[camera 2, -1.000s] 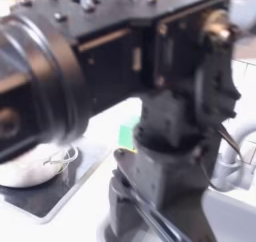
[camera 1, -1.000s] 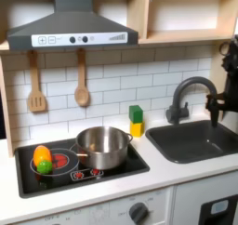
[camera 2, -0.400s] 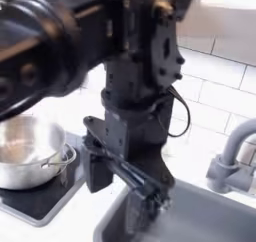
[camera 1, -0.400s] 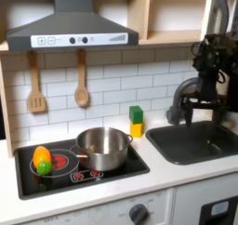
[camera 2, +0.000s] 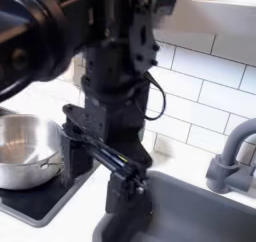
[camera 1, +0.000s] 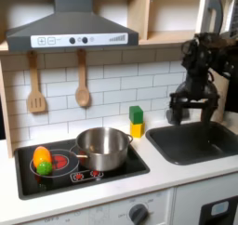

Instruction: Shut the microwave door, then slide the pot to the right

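Gripper (camera 1: 186, 106) hangs over the near-left part of the dark sink basin (camera 1: 195, 140) in the first exterior view, pointing down, its two fingers (camera 1: 173, 110) spread apart with nothing between them. In the second exterior view the gripper (camera 2: 97, 169) sits large and close to the camera, one finger (camera 2: 73, 156) at the desk edge beside the hob and the other over the basin; released, empty.

Pot (camera 1: 102, 147) stands on the black hob (camera 1: 79, 165) in the first exterior view, on the burner toward that first exterior view's right, short handle facing front-left. Well apart from the gripper. In the second exterior view the pot (camera 2: 22, 151) is at the second exterior view's left edge.

Microwave door: cannot tell its place from these views.

Other items: orange and green toy vegetables (camera 1: 42, 159) on the hob's other burner; green-and-yellow block (camera 1: 136, 121) against the tiled wall; grey faucet (camera 2: 232, 158) behind the basin; two wooden utensils (camera 1: 36, 84) hung under the hood
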`<action>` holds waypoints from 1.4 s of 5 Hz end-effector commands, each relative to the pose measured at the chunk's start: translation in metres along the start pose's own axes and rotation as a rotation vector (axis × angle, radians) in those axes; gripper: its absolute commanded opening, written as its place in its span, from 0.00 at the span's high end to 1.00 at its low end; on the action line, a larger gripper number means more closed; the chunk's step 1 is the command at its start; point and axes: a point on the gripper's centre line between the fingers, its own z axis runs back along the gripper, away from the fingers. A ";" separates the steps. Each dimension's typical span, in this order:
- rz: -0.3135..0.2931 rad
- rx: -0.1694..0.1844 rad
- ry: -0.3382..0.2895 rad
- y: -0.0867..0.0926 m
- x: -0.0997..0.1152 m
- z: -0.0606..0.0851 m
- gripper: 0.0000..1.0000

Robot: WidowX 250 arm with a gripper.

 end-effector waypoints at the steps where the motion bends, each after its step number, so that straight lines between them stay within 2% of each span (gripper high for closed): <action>1: 0.008 0.001 0.002 0.001 0.000 0.000 0.00; 3: 0.008 0.001 0.002 0.001 0.000 0.000 0.00; 4: -0.038 -0.019 -0.024 -0.014 0.013 -0.003 0.00; 5: 0.022 -0.010 -0.037 -0.005 0.035 -0.004 0.00; 7: 0.181 0.005 -0.055 0.038 0.077 -0.006 0.00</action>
